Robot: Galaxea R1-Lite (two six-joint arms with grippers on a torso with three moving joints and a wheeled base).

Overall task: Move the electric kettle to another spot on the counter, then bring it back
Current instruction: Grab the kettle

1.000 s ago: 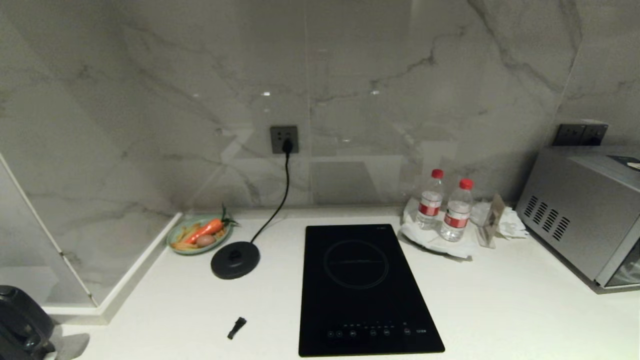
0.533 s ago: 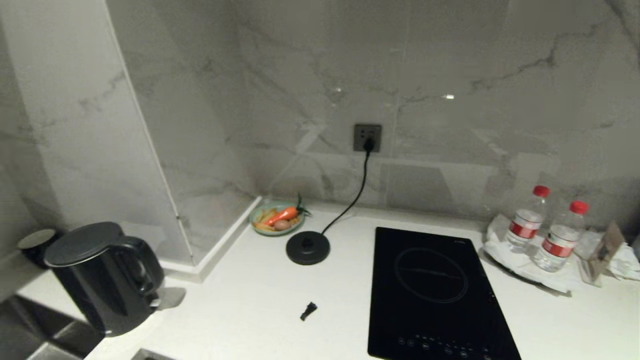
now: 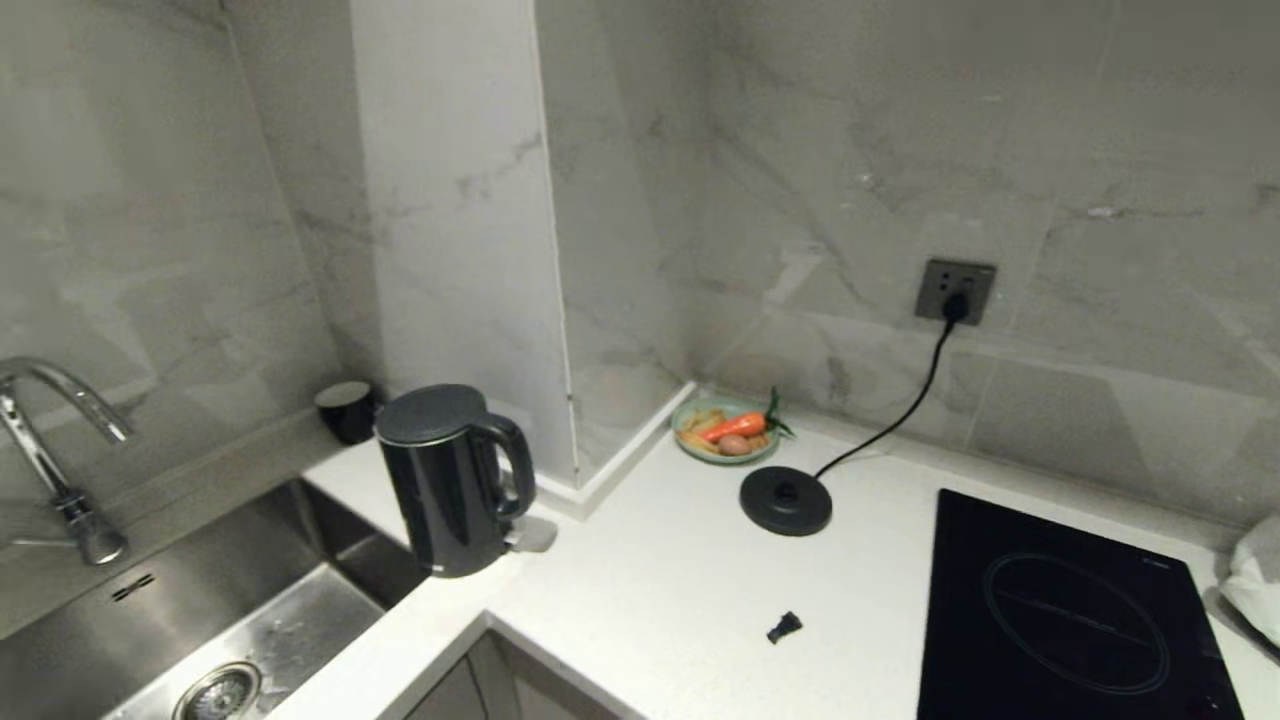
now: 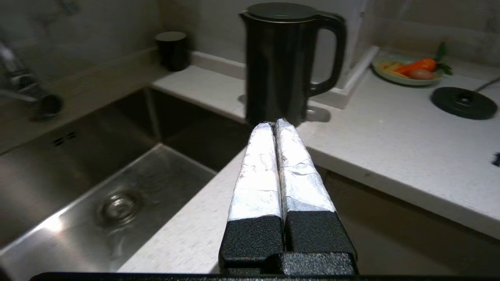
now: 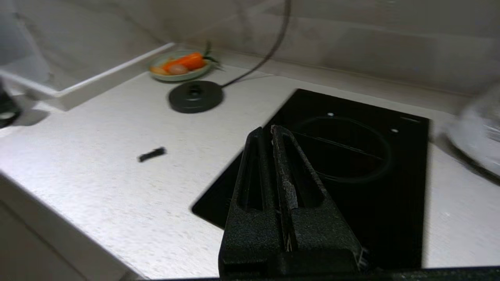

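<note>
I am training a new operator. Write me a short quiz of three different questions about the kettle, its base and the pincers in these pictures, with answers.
1. True or false: the electric kettle sits on its round base.
2. What lies directly beside the kettle? A) sink B) induction hob C) plate of vegetables
3. Fill in: the fingers of the left pincer and the right pincer are ____.

Key: 1 false, the kettle stands on the counter, apart from the base. 2 A. 3 shut, holding nothing.
</note>
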